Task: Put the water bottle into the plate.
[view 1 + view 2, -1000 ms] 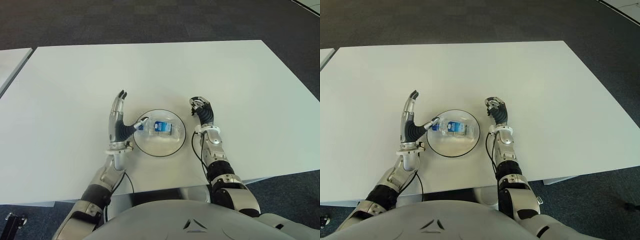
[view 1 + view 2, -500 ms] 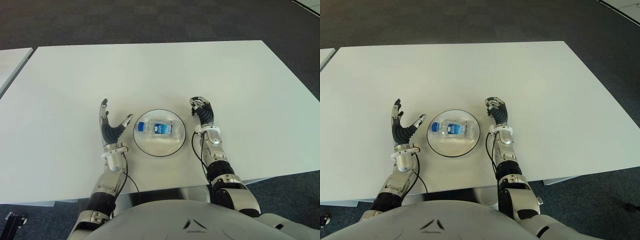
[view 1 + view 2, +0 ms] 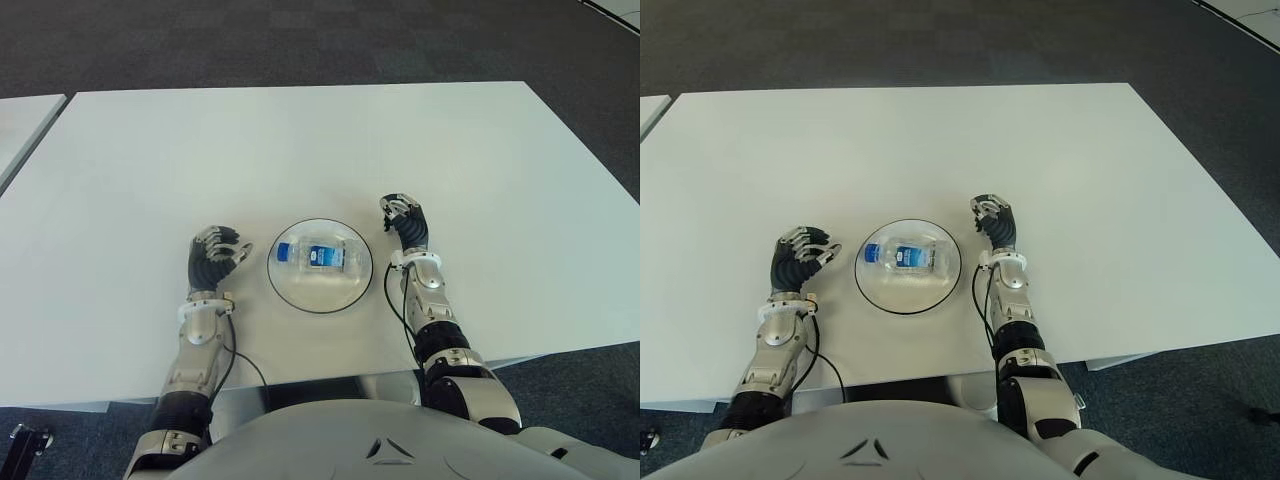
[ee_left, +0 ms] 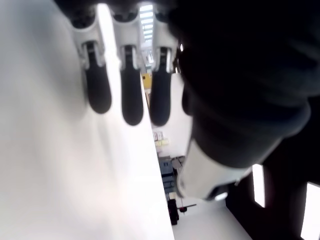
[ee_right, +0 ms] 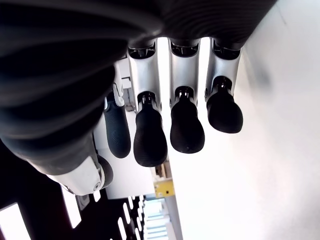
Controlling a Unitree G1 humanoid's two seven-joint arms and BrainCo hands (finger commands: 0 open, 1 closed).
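Observation:
A small clear water bottle [image 3: 320,256] with a blue cap and blue label lies on its side inside the round white plate [image 3: 300,293] near the table's front edge. My left hand [image 3: 212,257] shows just left of the plate, apart from it, fingers curled and holding nothing; its wrist view shows only curled fingers [image 4: 125,95] over bare table. My right hand [image 3: 405,222] shows just right of the plate, fingers [image 5: 185,125] curled on nothing.
The white table [image 3: 330,140] stretches wide behind and to both sides of the plate. Dark carpet lies beyond its far edge. The corner of another white table [image 3: 20,120] shows at the far left.
My left hand drew back to the left away from the plate, lowered and curled its fingers. The bottle stays in the plate. The right hand has not moved.

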